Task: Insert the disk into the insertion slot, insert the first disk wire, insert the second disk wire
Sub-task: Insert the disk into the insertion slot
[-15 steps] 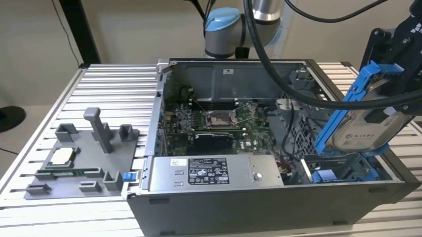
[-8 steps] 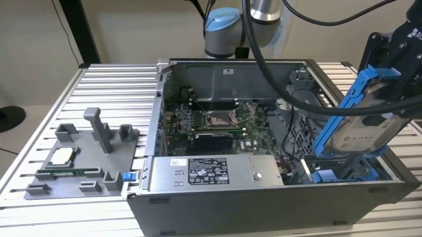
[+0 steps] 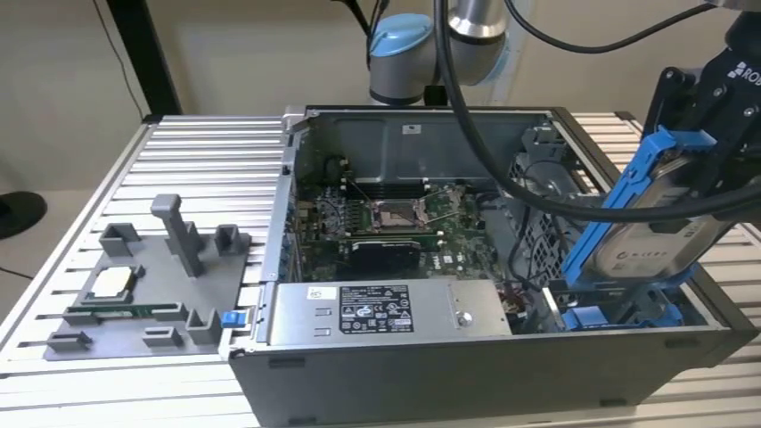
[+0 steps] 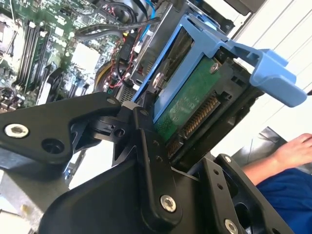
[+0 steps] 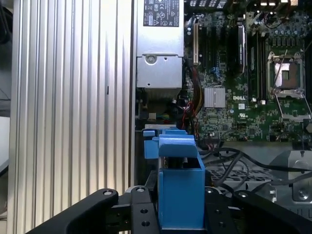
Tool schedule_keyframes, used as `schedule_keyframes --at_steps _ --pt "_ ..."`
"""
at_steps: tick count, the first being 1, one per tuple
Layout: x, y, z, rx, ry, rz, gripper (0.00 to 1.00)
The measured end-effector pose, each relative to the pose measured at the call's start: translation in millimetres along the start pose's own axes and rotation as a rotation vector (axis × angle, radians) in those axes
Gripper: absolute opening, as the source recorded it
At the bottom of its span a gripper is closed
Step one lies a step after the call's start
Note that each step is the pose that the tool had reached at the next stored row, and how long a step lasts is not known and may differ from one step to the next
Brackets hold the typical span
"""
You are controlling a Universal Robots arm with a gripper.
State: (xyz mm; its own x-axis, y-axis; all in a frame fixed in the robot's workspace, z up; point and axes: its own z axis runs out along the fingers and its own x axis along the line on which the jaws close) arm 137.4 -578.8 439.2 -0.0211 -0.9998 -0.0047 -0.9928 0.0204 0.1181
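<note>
Disk: here it is, the disk [image 3: 648, 245], silver face and white label showing, clipped in its blue carrier [image 3: 621, 183], standing on end and leaning, right above the insertion slot [image 3: 612, 314].
Grip: the gripper [image 3: 690, 134] is clamped tight on the disk's upper end. In the second wrist view the black fingers [image 4: 148, 146] pinch the frame beside the green circuit board.
Slot: blue rails showing, nothing seated in it. The disk's lower end hangs just over its mouth, and I cannot tell whether they touch.
Progress: step 1 of 3 under way, I'd say. The disk's connector edge [image 4: 197, 117] is bare, so 0 wires in.
Beside the slot: the power-supply box [image 3: 380, 312] sits just alongside, to the exterior view's left, with loose wires [image 5: 187, 105] bunched between box and slot.
Beyond the slot: the motherboard [image 3: 393, 223] lies deeper in the case [image 3: 476, 379], and thick black cables [image 3: 445, 53] sweep over the case towards the slot.
Apart from the slot: a person's hand [image 4: 297, 148] rests outside the case.
Risk 1: that lean. A lower corner could catch the cage rim or a rail and jam.
Risk 2: held by 1 end only, the disk could pivot in the grip under a push.
Risk 3: loose wires could get pinched under the carrier, or the draped cables could snag it.
</note>
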Motion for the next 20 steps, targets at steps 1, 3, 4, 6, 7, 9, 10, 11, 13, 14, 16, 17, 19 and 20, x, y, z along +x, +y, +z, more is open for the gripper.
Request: schedule_keyframes --at_steps 1,3,4,6,7,9,10,11,13,14,16,17,19,20 --pt "0.0 -0.1 0.5 0.0 0.0 0.0 0.0" --pt "0.0 -0.1 1.2 0.0 0.0001 0.0 0.0" --pt "0.0 -0.2 1.4 0.0 0.0001 0.0 0.0" --pt "0.0 -0.2 1.5 0.0 0.0002 0.0 0.0" --pt "0.0 -0.2 1.7 0.0 0.0001 0.0 0.0" --pt "0.0 -0.2 1.8 0.0 0.0001 0.0 0.0" --pt "0.0 -0.2 1.9 0.0 0.0 0.0 0.0" --pt "0.0 -0.3 2.2 0.0 0.0 0.0 0.0" --pt "0.0 -0.3 2.7 0.0 -0.0001 0.0 0.0" --pt "0.0 -0.4 3.0 0.0 0.0 0.0 0.0" --pt "0.0 -0.4 3.7 0.0 0.0 0.0 0.0" --pt "0.0 -0.5 3.8 0.0 0.0001 0.0 0.0" --pt "0.0 -0.5 3.9 0.0 0.0003 0.0 0.0" --pt "0.0 -0.5 3.9 0.0 0.0002 0.0 0.0"
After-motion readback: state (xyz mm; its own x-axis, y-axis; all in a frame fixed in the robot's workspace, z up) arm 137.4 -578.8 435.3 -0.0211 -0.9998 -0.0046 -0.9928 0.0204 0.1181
